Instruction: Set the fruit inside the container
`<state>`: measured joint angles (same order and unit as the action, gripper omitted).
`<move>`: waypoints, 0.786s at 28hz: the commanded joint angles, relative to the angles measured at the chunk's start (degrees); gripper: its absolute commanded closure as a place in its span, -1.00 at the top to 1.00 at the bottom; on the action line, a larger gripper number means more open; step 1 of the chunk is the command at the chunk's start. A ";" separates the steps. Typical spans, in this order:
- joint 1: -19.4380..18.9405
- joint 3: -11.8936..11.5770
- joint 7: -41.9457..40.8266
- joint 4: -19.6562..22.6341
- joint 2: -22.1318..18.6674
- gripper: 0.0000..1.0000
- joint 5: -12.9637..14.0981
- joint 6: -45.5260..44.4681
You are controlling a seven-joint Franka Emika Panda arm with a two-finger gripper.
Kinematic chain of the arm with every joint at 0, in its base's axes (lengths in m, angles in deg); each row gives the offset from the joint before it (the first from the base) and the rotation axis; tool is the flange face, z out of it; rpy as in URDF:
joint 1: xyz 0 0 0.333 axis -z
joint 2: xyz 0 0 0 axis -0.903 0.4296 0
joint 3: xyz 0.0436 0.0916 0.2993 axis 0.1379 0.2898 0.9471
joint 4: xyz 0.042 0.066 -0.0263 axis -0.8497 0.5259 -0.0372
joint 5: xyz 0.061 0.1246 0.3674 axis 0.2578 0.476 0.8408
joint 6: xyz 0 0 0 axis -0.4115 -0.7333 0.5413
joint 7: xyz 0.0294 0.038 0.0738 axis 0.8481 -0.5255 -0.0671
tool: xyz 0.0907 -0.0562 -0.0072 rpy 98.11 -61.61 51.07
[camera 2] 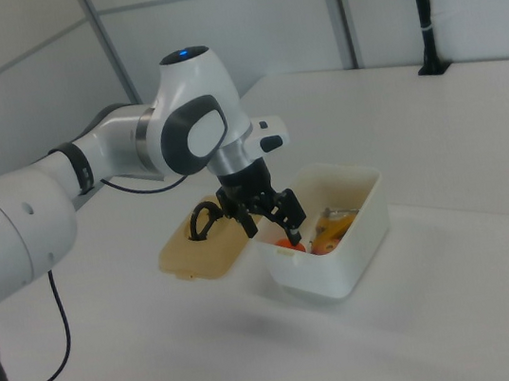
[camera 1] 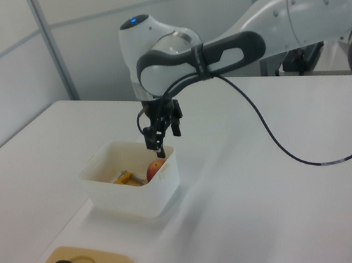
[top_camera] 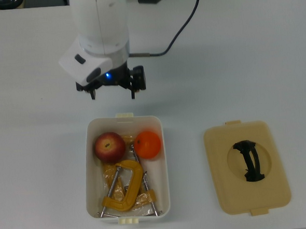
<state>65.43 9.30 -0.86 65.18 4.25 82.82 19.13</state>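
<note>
The cream-white container [top_camera: 87,175] holds both fruits at its far end. In the top view the red apple [top_camera: 109,147] lies on the left and the orange [top_camera: 147,144] on the right, side by side. My gripper [top_camera: 113,93] hangs open and empty above the table, just beyond the container's far short end. In the left view the gripper [camera 1: 167,139] sits above the container's [camera 1: 129,196] far rim, and the apple [camera 1: 156,169] peeks over the wall. In the right view the gripper [camera 2: 274,226] partly covers the container [camera 2: 343,268].
Yellow C-clamps [top_camera: 124,191] fill the near half of the container. A flat tan lid [top_camera: 225,183] with a black handle [top_camera: 249,160] lies on the white table on the top view's right. The arm's black cable [top_camera: 181,22] trails behind the wrist.
</note>
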 commanded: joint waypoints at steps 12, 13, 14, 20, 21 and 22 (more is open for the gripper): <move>1.23 -0.18 -2.79 1.22 -3.81 1.00 -0.52 -5.74; 1.23 -0.18 -3.32 1.48 -3.72 1.00 -0.52 -5.65; 1.23 -0.18 -3.32 1.48 -3.72 1.00 -0.52 -5.65; 1.32 -0.18 -3.23 1.48 -3.81 1.00 -0.52 -5.83; 1.24 -0.18 -3.23 1.48 -3.81 1.00 -0.52 -5.74; 1.23 -0.18 -3.23 1.48 -3.81 1.00 -0.52 -5.83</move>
<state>66.72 9.23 -2.42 65.73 1.42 82.67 14.56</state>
